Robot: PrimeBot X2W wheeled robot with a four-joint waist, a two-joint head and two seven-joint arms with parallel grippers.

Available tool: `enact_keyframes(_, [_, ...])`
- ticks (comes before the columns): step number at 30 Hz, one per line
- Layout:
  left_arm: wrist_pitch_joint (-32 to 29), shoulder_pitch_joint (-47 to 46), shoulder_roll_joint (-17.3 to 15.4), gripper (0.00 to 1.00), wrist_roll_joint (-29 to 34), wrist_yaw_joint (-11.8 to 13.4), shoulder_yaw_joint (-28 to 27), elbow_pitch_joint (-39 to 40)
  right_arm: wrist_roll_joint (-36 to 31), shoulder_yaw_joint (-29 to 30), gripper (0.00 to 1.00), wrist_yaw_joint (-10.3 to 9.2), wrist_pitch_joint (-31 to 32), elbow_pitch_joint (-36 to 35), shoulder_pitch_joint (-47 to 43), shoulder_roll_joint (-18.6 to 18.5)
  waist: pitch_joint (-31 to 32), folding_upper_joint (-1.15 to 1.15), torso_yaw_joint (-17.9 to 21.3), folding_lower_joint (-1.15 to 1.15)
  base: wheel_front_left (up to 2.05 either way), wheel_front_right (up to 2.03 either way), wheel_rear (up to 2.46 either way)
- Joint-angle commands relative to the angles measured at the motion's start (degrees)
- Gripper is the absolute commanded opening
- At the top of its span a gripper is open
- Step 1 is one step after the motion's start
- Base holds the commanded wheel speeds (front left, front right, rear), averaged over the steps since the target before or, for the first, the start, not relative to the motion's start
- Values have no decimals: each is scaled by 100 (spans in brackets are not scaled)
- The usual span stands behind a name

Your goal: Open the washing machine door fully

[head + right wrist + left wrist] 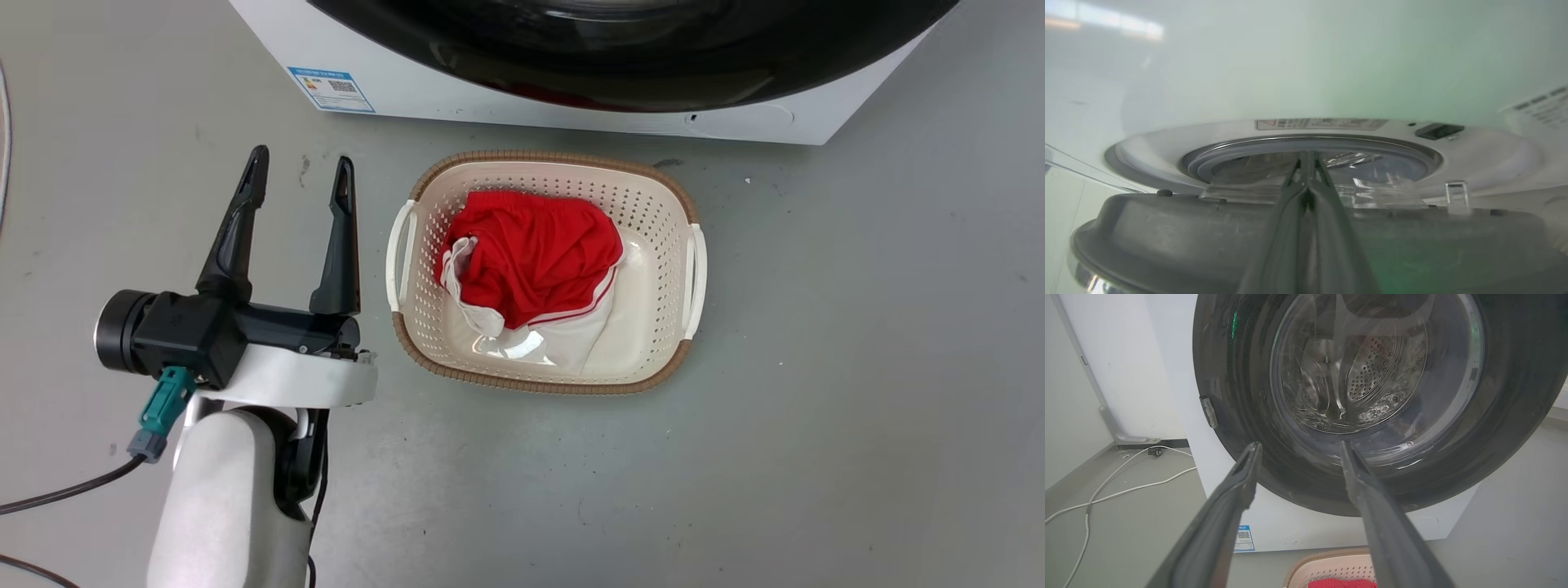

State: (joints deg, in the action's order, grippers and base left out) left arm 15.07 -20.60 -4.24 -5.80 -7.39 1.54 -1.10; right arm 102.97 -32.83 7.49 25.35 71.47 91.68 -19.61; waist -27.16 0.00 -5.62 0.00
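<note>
At the door's inner rim: right fingers pressed together, door ajar.

The right gripper (1308, 157) had its two fingers closed flat against each other, with nothing seen between them. They lay across the grey inner rim of the washing machine door (1167, 228), which stood apart from the washing machine (1167, 139), tips toward the rubber ring (1274, 143). The pull probably needed to follow the door's arc, fingers kept hooked behind the rim so they would not slip. The left gripper (302, 163) hung spread wide and empty beside the laundry basket (653, 196), and would do best staying clear of the swing.
</note>
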Motion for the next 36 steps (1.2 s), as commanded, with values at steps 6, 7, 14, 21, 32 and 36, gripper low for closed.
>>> enact_keyframes(6, [15, -37, 22, 100, 51, -10, -59, -35, 164, 44, 0, -3, 491, -345, -520, 3, 115, 0, 56, 0, 0, 0, 0])
enact_keyframes(7, [15, -26, 22, 100, 58, -10, -66, -46, 174, 57, 0, -3, 542, -400, -595, -20, 145, 0, 64, 0, 0, 0, 0])
enact_keyframes(14, [15, 104, 31, 100, 88, -12, -96, -119, 399, 163, 0, -6, 873, -837, -1261, -93, 413, 0, 128, 0, 0, 0, 0])
enact_keyframes(21, [15, 277, 2, 100, 98, -12, -114, -252, 556, 159, 0, -7, 1045, -1369, -2111, -64, 775, 0, 202, 0, 0, 0, 0])
enact_keyframes(32, [15, 574, 8, 100, 156, -13, -88, -411, 787, 66, 0, 0, 1032, -2299, -3224, -26, 1303, 0, 310, 0, 0, 0, 0])
enact_keyframes(36, [15, 677, 3, 100, 193, -14, -55, -460, 904, -10, 0, 0, 1023, -2648, -3657, -21, 1515, 0, 337, 0, 0, 0, 0])
